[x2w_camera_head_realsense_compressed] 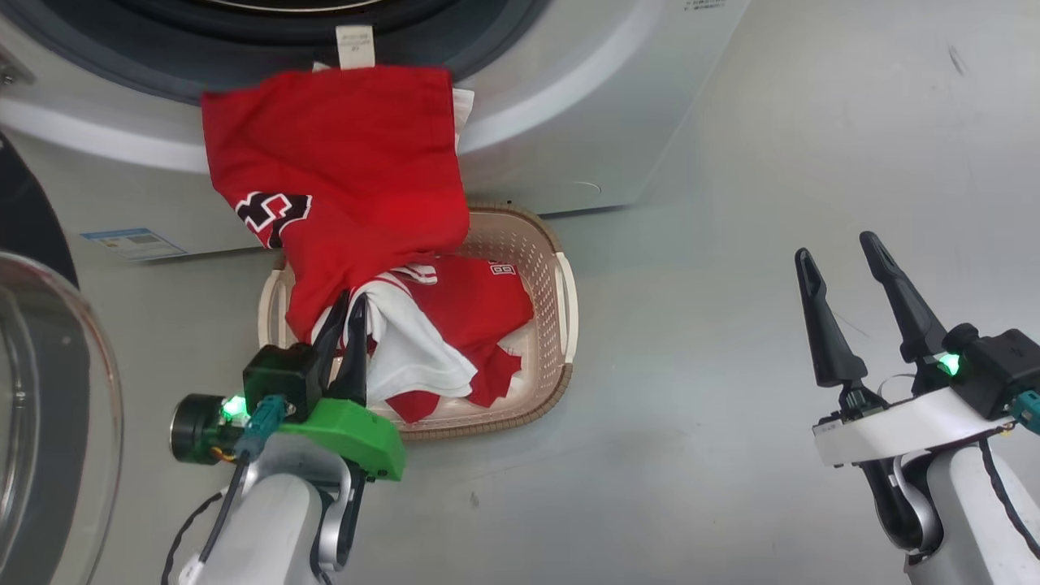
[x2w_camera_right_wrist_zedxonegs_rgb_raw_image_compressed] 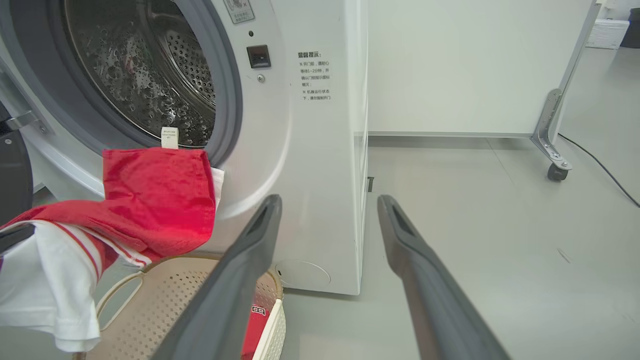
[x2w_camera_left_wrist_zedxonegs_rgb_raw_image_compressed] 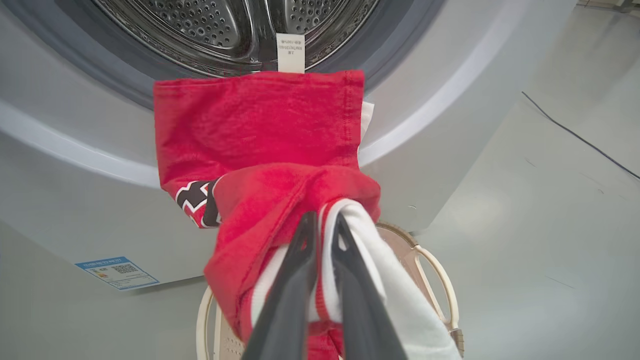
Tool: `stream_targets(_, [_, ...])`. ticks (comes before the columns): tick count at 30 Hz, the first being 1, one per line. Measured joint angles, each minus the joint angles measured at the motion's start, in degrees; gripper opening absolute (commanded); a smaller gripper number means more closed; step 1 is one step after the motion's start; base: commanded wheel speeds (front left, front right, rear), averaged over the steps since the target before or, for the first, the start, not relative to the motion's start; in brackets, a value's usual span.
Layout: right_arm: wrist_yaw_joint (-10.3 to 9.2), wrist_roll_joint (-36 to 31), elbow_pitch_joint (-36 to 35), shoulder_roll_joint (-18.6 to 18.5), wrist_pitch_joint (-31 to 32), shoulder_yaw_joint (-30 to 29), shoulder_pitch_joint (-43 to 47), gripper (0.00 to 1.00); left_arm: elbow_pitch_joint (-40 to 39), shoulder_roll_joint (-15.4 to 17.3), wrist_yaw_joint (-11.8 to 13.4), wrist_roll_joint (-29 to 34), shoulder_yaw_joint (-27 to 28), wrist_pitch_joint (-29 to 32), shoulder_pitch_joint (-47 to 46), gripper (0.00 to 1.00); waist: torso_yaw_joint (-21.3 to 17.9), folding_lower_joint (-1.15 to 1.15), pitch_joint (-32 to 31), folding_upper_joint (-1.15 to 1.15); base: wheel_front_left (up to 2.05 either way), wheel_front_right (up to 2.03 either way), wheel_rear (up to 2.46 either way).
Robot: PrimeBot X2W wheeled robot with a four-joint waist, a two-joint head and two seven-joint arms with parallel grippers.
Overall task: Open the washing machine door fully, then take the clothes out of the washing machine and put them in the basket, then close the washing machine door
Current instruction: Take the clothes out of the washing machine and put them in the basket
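The red clothes hang from the lip of the washing machine down into the cream basket, a white tag at the top edge. My left gripper is shut on a red-and-white fold of the clothes over the basket's near left side. In the left wrist view the left gripper pinches the white trim, with the basket just below. My right gripper stands open over the floor, right of the basket. The washing machine door is swung open at the left.
Grey floor stretches right of the basket. In the right wrist view the steel drum shows through the machine's opening, and a white partition on castors stands behind with a black cable beside it. A blue label marks the machine's lower corner.
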Motion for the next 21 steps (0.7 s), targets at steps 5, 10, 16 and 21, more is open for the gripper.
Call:
stream_targets(5, [0.00, 0.5, -0.9, 0.0, 0.0, 0.6, -1.8, 1.00, 3.8, 0.0, 0.0, 0.0, 0.1, 0.9, -4.1, 0.00, -1.2, 0.00, 2.5, 0.00, 0.00, 0.00, 0.00])
stream_targets(10, [0.00, 1.6, -1.2, 0.0, 0.0, 1.3, -3.3, 1.00, 9.4, -0.1, 0.0, 0.1, 1.1, 2.5, -7.7, 0.00, -2.7, 0.00, 5.2, 0.00, 0.00, 0.00, 0.00])
stream_targets(16, [0.00, 2.3, -1.4, 0.3, 0.0, 2.8, -5.8, 1.00, 15.8, -0.1, 0.0, 1.1, 4.0, 3.5, -11.8, 0.00, -4.8, 0.00, 8.3, 0.00, 0.00, 0.00, 0.00])
stream_targets(21, [0.00, 2.9, -1.3, 0.4, 0.0, 2.7, -7.2, 1.00, 20.4, -0.1, 0.0, 1.8, 5.3, 4.1, -15.5, 0.00, -6.7, 0.00, 10.7, 0.00, 0.00, 0.00, 0.00])
